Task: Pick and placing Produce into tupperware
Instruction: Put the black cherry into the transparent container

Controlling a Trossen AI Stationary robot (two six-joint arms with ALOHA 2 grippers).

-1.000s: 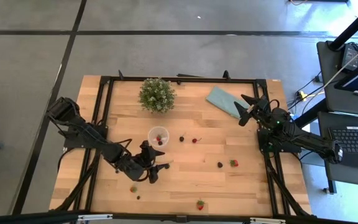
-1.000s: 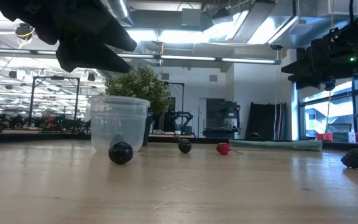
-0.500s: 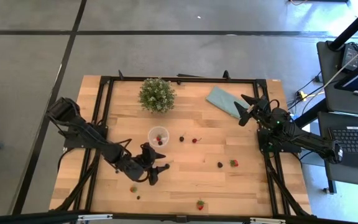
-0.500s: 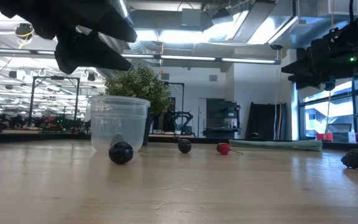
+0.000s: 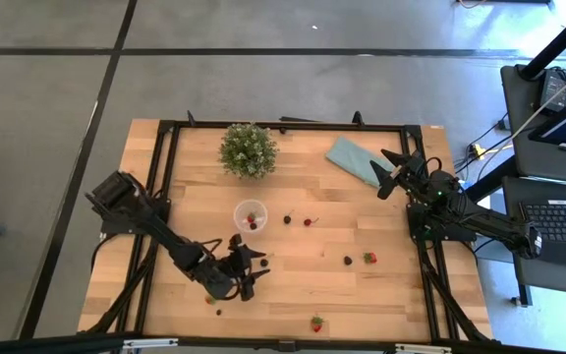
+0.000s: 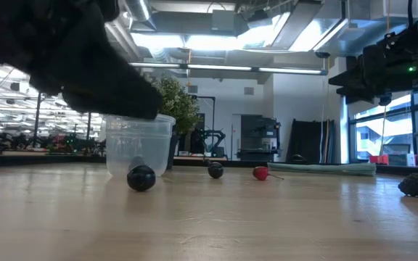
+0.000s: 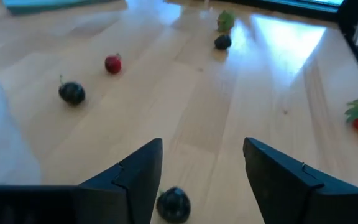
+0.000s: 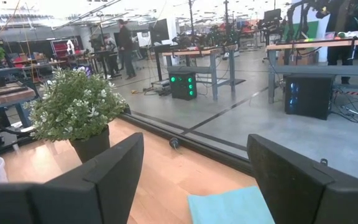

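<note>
Tupperware (image 5: 251,217), small clear round cup, upright near table centre, slightly left; 2 small berries inside, 1 red, 1 dark. Loose produce on the boards: dark berry (image 5: 287,218) and red berry (image 5: 309,222) just right of the cup; blackberry (image 5: 348,261) with strawberry (image 5: 369,258) beside it further right and nearer; strawberry (image 5: 316,323) close to the near edge; dark berry (image 7: 173,203) on the wood right below the left gripper's fingers.

Left gripper (image 5: 249,267) low over the table, near side of the cup, fingers spread, nothing between them; that dark berry sits in the gap, not gripped. In the low view the arm is a dark mass over the cup (image 6: 138,143), with a black berry (image 6: 141,177) in front of it.

Right gripper (image 5: 395,170) raised at the far right of the table, just beside the teal cloth (image 5: 354,159), jaws wide apart, nothing held.

Surface: light wood plank tabletop (image 5: 293,285) with black metal frame round it. Bushy green potted plant (image 5: 248,149) at the far edge, behind the cup. Grey concrete floor with dark lines around. Laptop (image 5: 564,218) on a stand to the right. Room beyond: big workshop, ceiling strip lights, benches, a person (image 8: 124,38) standing far off.
</note>
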